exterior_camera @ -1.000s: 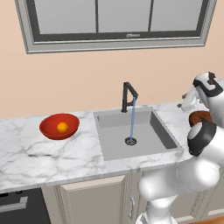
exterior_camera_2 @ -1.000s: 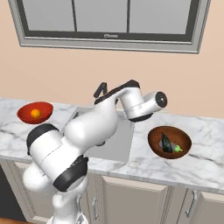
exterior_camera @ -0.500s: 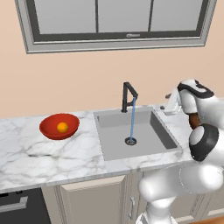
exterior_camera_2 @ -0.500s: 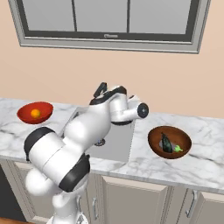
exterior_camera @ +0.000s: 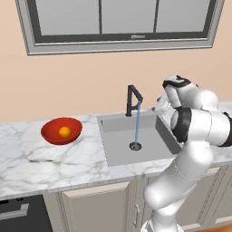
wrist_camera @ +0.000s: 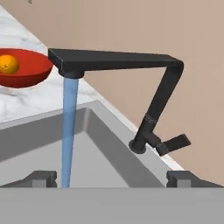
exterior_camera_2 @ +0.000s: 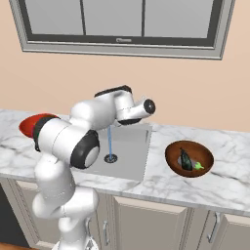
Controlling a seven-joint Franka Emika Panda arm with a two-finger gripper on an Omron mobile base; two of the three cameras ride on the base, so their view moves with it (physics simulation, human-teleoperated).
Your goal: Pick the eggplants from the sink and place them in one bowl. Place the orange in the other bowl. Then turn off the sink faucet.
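A peach wall with a grey-framed window (exterior_camera: 120,22) rises behind a white marble counter (exterior_camera: 41,161) set over pale cabinets (exterior_camera_2: 146,219). The grey sink (exterior_camera: 122,145) sits in the counter, and the black faucet (wrist_camera: 153,92) at its back edge pours a blue stream of water (wrist_camera: 69,131) down onto the drain (exterior_camera: 135,146). To the left of the sink the red bowl (exterior_camera: 61,131) holds the orange (exterior_camera: 65,132); to the right the brown bowl (exterior_camera_2: 189,158) holds the eggplants (exterior_camera_2: 185,159). The gripper (wrist_camera: 113,177) hangs over the right part of the sink, near the faucet, its fingers (wrist_camera: 41,178) spread wide with nothing between them and touching nothing.
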